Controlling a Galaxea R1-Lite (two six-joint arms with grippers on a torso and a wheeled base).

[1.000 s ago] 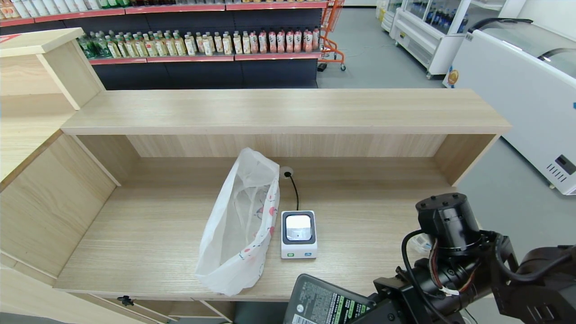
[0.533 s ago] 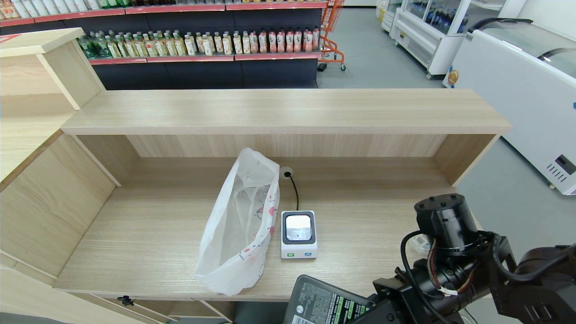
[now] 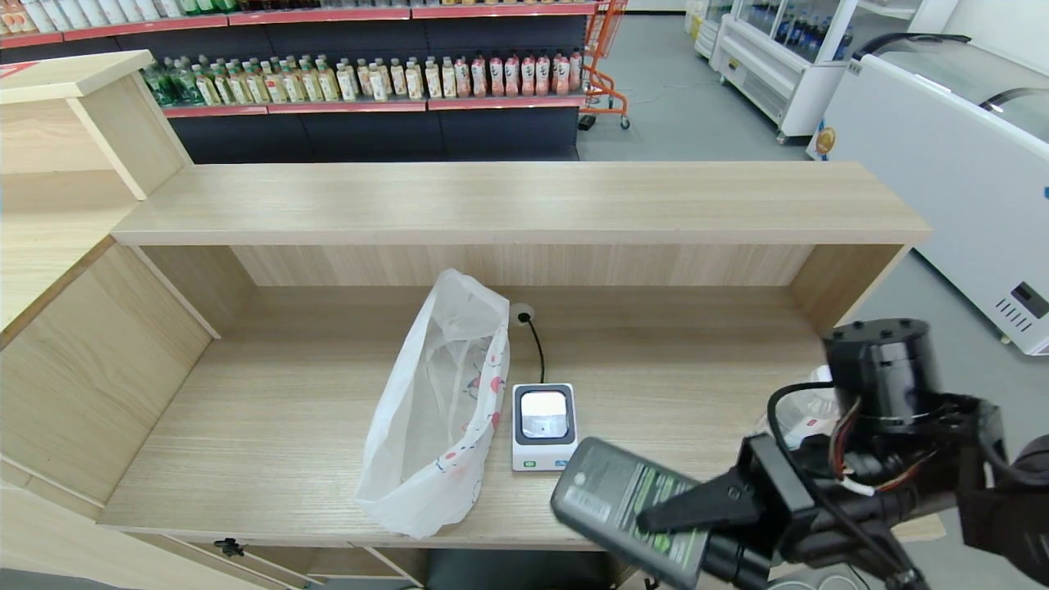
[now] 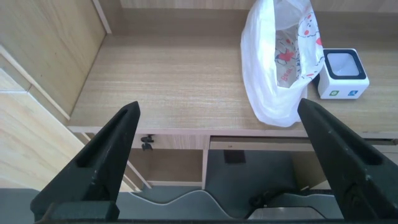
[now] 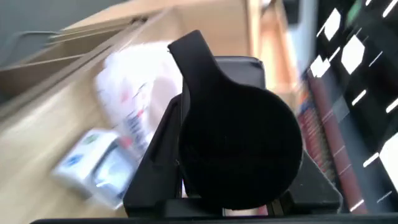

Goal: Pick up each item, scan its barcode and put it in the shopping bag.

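Swung up and inward since a second ago, the dark pump bottle is clamped at one end by the jaws of the right gripper (image 3: 684, 516); those of the left gripper (image 4: 217, 109) are spread wide. Likely fairly heavy, rigid, slick, so a firm neck grip is advised. Just beyond, the scanner (image 3: 543, 426) is seen on the table (image 3: 697, 360).

The surface (image 3: 270, 426) is finished in pale wood grain; the shopping bag (image 3: 426, 442) is translucent white, printed with red and dark motifs; the scanner (image 3: 543, 426) is white, with a black frame, a pale window, and green and blue marks; the item (image 3: 602, 492) is dark grey, labelled in white and green; the right end effector (image 3: 660, 523) is black.
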